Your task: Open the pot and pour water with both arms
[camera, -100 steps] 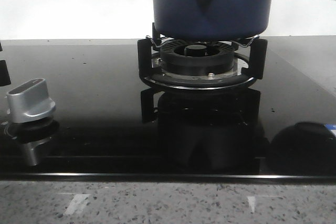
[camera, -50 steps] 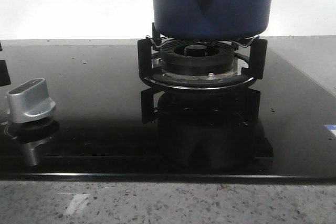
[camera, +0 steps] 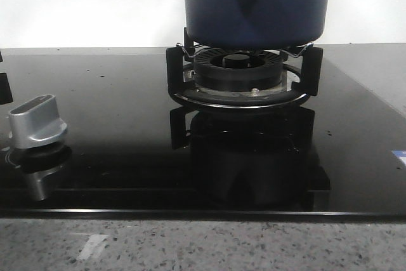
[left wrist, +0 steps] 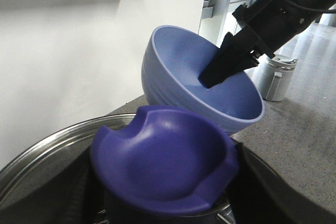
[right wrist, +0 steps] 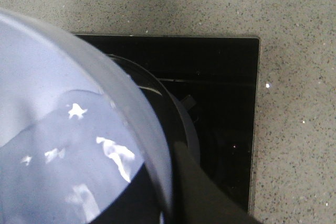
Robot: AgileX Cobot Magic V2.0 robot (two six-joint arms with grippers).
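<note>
Where the black burner ring [camera: 239, 68] sits inside its pan support [camera: 240, 96], the pot [camera: 257, 4] stands on top, dark navy with straight matte sides, its triangular handle mount and round rivet hole facing the front camera; its upper part runs out of that view. From the left wrist camera the steel rim of the pot's glass lid [left wrist: 50, 148] shows bright, and on top of the lid sits its dark blue knob. The left gripper's dark fingers show on both sides of the knob, gripping it. Beyond it a lighter blue bowl [left wrist: 205, 80] is tilted, and the right gripper [left wrist: 231, 59] has one black finger [left wrist: 223, 66] inside the bowl against its wall, pinching the rim. The right wrist camera looks down over the same bowl [right wrist: 63, 129], water [right wrist: 58, 166] pooled in it with bright glints, and a dark finger [right wrist: 197, 187] lying along the outside of its rim. Under all this spreads the glossy black glass hob [camera: 114, 112], mirroring the burner, with a silver control knob [camera: 37, 122] on its left part and speckled grey stone counter [camera: 203, 245] along the near edge. Farther off, in the left wrist view, a small metal canister [left wrist: 278, 77] stands on the counter.
</note>
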